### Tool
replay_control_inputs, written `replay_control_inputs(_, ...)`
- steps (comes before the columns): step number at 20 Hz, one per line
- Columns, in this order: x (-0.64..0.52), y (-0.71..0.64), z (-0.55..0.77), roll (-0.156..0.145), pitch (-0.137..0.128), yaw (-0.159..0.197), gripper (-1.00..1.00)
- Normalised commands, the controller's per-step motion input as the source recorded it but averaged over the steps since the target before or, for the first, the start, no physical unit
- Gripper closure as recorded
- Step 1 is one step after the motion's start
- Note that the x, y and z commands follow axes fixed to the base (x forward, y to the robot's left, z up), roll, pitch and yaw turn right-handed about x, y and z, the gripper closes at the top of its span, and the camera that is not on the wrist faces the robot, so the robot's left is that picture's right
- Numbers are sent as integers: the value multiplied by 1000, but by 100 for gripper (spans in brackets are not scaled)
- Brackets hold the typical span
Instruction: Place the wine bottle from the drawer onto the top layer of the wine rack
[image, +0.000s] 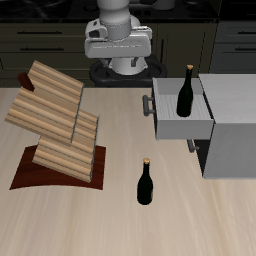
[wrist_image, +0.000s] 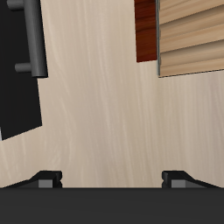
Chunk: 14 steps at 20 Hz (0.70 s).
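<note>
Reaching for the wine bottle (image: 186, 92) upright in the drawer (image: 175, 124): tool (wrist_image: 112, 178) open, empty; grab the neck squarely.

The arm (image: 118, 38) is raised at the back, its gripper (wrist_image: 112, 179) empty, fingers spread.

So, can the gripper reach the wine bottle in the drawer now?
Probably yes. The drawer is pulled open, the wine bottle stands upright in it with nothing above, and the gripper looks open and empty.
</note>
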Motion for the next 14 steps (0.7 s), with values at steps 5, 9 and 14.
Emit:
replay_control_inputs(5,38,-21,-189,-19,40,-39,-100)
replay_control_inputs(9,44,-54,35,-35,-24,9,-100)
replay_control_inputs(14,-18,-7,-9,-21,-4,-28,-100)
